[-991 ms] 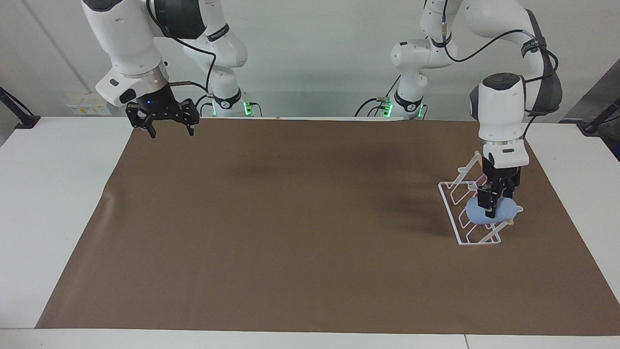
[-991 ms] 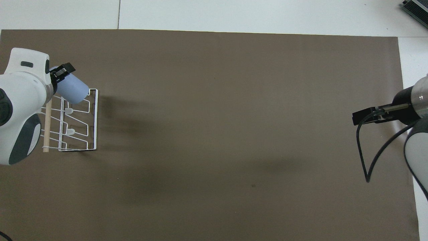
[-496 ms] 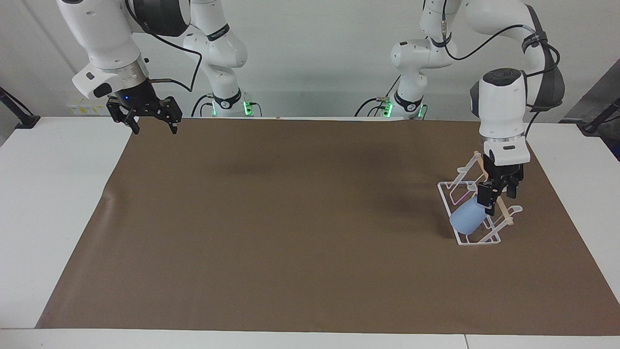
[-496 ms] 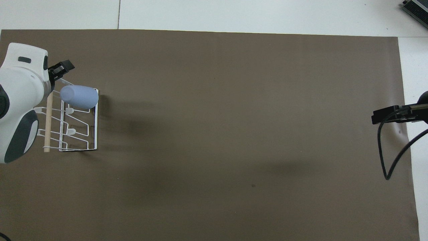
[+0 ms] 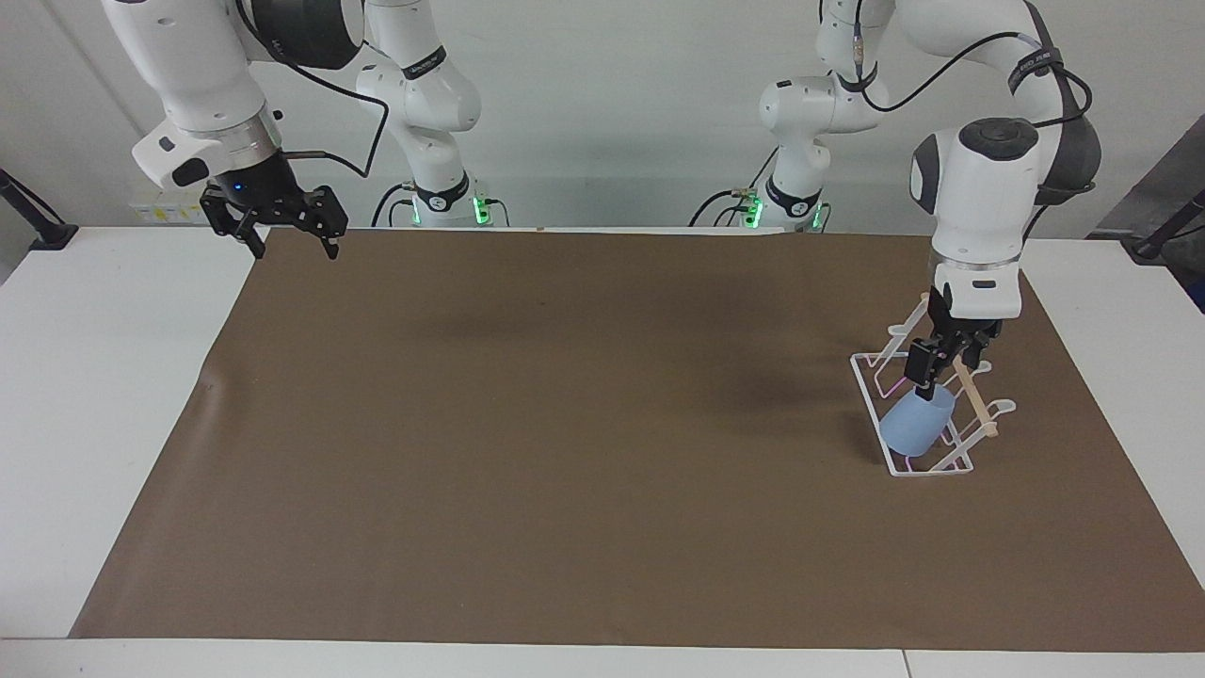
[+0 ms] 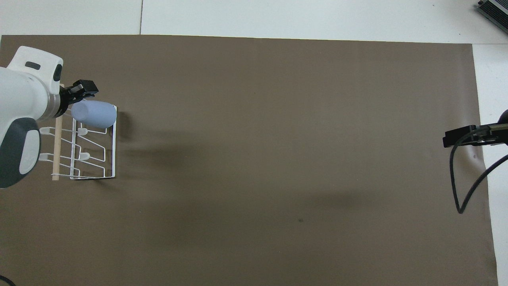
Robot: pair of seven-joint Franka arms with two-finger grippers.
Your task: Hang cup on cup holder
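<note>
The light-blue cup (image 5: 915, 423) (image 6: 94, 114) hangs tilted on a prong of the white wire cup holder (image 5: 927, 471) (image 6: 114, 147), at the holder's end farther from the robots. The holder stands toward the left arm's end of the table, with a wooden rod (image 5: 975, 401) (image 6: 56, 151) along its top. My left gripper (image 5: 945, 369) (image 6: 76, 93) hovers just above the cup's base and the rod, open, with nothing held. My right gripper (image 5: 284, 242) waits open in the air over the brown mat's edge at the right arm's end.
A brown mat (image 5: 565, 452) (image 6: 278, 139) covers most of the white table (image 5: 113, 395). A black cable (image 6: 456, 186) loops down from the right arm over the mat's edge.
The left gripper opened, let go of the cup and rose; the cup dropped onto the holder's prong and stays there. The right arm drew back toward its end of the table.
</note>
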